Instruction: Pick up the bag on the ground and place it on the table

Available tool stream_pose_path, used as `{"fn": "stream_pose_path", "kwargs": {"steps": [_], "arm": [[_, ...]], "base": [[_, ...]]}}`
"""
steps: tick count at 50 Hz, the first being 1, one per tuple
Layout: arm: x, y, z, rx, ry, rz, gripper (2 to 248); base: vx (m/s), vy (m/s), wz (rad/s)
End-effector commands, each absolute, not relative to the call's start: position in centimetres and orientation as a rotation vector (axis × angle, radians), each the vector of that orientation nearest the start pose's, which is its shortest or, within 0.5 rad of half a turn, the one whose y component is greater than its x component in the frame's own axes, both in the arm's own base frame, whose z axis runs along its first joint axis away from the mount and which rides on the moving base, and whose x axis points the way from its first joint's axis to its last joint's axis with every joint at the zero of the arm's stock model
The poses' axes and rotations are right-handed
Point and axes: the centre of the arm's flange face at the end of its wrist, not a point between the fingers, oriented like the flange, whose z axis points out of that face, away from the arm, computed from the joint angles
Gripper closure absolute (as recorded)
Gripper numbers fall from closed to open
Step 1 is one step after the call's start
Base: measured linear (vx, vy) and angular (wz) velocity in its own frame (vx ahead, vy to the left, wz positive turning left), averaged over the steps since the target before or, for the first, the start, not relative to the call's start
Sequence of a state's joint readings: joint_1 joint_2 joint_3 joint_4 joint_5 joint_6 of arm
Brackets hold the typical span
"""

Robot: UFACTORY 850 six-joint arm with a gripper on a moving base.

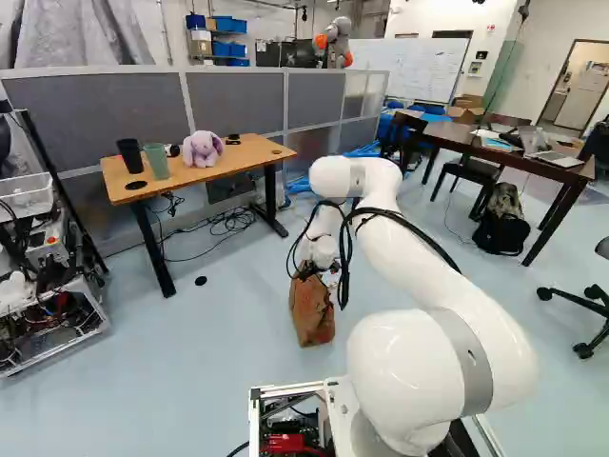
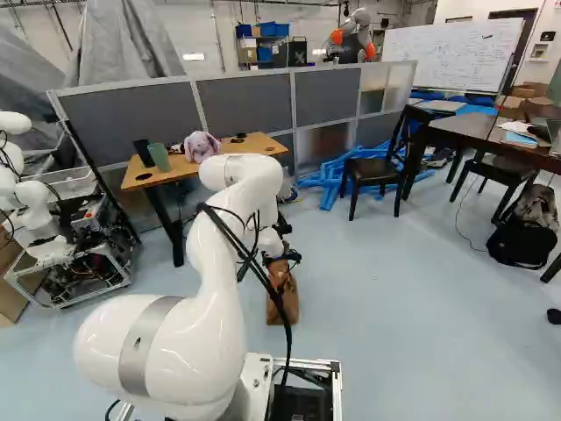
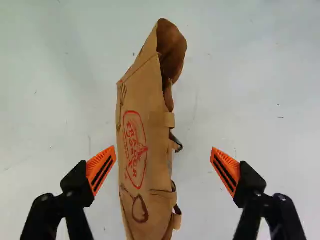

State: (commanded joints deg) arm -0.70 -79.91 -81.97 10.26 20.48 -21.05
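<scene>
Below my wide-open, empty jaws stands the paper bag, its pickup calling for centring, lowering, then closing.

1. Bag: matt brown paper, creased.
2. Floor under the bag: smooth, faintly glossy.
3. Arm near the bag: smooth, glossy (almost like glazed china).
4. Tabletop beyond the bag: wood, smooth.
5. Plush toy beyond the bag: fuzzy cloth.
</scene>
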Motion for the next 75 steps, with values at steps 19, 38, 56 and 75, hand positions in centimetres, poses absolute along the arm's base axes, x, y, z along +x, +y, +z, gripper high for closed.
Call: {"fn": "stream_pose_path", "kwargs": {"steps": [19, 38, 56, 75], "arm": [[58.4, -1.3, -10.0, -3.174, -0.279, -0.602, 3], [58.3, -1.3, -12.8, -3.175, -0.279, -0.595, 3], [58.3, -1.3, -15.5, -3.175, -0.279, -0.593, 3], [58.2, -1.3, -17.0, -3.175, -0.279, -0.593, 31]], "base": [[0.0, 0.0, 0.0], [0.0, 0.0, 0.0], [0.0, 0.0, 0.0], [0.0, 0.0, 0.0]]}}
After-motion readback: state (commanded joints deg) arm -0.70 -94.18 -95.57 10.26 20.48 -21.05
